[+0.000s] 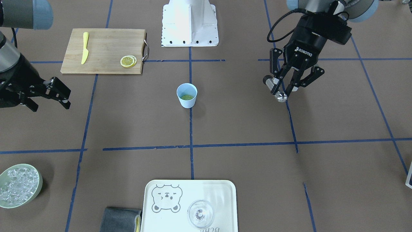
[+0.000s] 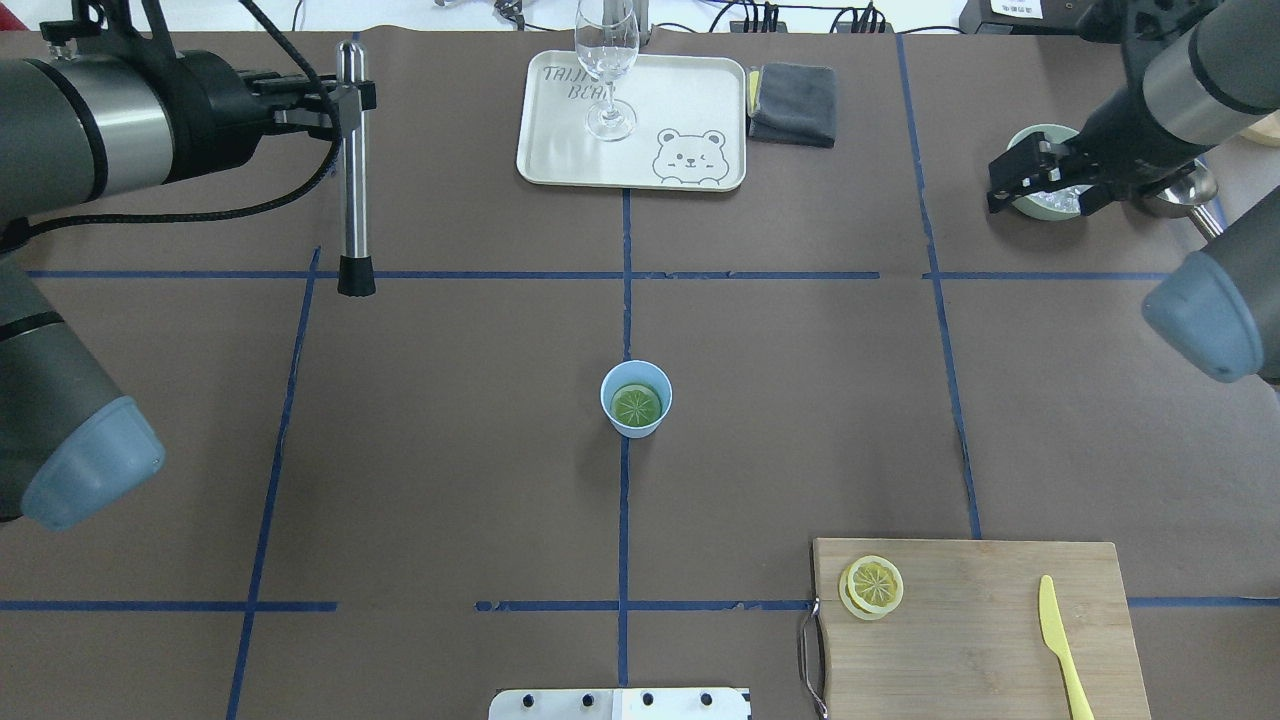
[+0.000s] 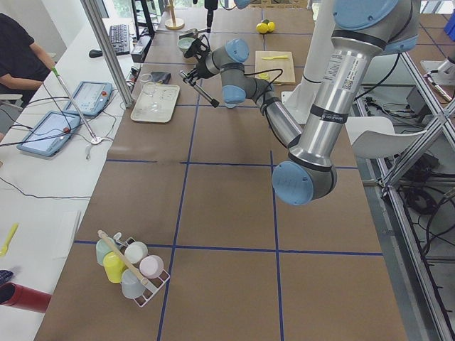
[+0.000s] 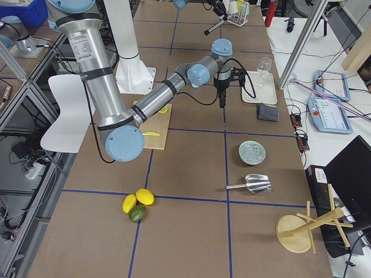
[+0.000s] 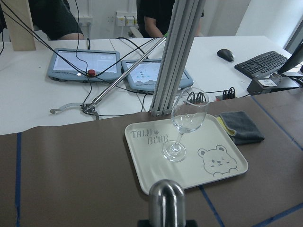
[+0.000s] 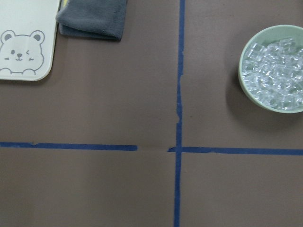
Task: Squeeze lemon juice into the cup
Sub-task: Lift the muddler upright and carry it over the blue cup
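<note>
**Lime slice lies in the cup; both arms stand off from it**

The small pale-blue tapered plastic cup (image 2: 636, 420) stands upright near the middle of the brown tabletop (image 2: 450, 450), on one of the blue tape lines. The thin round lime slice (image 2: 636, 405) lies flat inside it, its spoke-like segments facing up and looking greenish against the blue interior.

The left gripper (image 2: 340, 98) is well apart from the cup, on the far side of the tabletop. Its fingers are clamped on a slim silver metal rod with a black tip (image 2: 350, 190), and the rod slants with the black end lowest.

The right gripper (image 2: 1043, 190) hangs near the pale-green round bowl (image 6: 242, 66) filled with clear ice pieces (image 6: 277, 68). Its fingers are spread apart with nothing between them.

A rectangular wooden cutting board (image 2: 980, 640) lies close to the robot's base on its right side. It carries two stacked lemon slices (image 2: 872, 586) by its metal handle and a yellow plastic knife (image 2: 1062, 650).

On the far edge a cream tray with a bear drawing (image 2: 560, 150) holds a clear stemmed glass (image 2: 607, 60). A folded grey cloth (image 2: 793, 90) lies just beside the tray.
</note>
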You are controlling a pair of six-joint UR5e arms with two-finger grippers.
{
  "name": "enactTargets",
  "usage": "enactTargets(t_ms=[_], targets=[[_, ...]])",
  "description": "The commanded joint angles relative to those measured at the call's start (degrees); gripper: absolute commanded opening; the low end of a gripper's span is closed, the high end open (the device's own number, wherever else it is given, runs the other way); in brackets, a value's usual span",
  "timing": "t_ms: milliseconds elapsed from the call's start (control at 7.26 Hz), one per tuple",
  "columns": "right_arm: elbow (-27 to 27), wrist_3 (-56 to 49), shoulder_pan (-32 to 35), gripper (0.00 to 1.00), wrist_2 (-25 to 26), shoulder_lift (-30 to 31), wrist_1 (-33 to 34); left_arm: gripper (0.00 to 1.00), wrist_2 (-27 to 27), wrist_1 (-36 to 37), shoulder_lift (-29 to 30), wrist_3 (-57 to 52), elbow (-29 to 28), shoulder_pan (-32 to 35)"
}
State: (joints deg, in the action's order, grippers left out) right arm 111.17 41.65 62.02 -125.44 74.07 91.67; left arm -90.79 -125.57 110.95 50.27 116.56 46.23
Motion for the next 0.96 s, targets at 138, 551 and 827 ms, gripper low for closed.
enactTargets(t_ms=[138, 551, 827], targets=[[-1.29, -21.89, 9.93, 1.0, -0.6, 9.58, 0.0, 0.0, 15.57, -0.02, 6.71, 0.44, 0.68, -7.97], [-7.78, -40.52, 18.9, 1.0, -5.51, 12.32, 0.09, 0.0, 26.41, -8.44, 8.85, 4.74, -0.11, -14.91], [-8.77, -44.37, 20.86, 1.0, -4.83, 14.52, -0.52, 0.0, 42.11, -16.49, 8.85, 3.71, -3.51, -24.57]])
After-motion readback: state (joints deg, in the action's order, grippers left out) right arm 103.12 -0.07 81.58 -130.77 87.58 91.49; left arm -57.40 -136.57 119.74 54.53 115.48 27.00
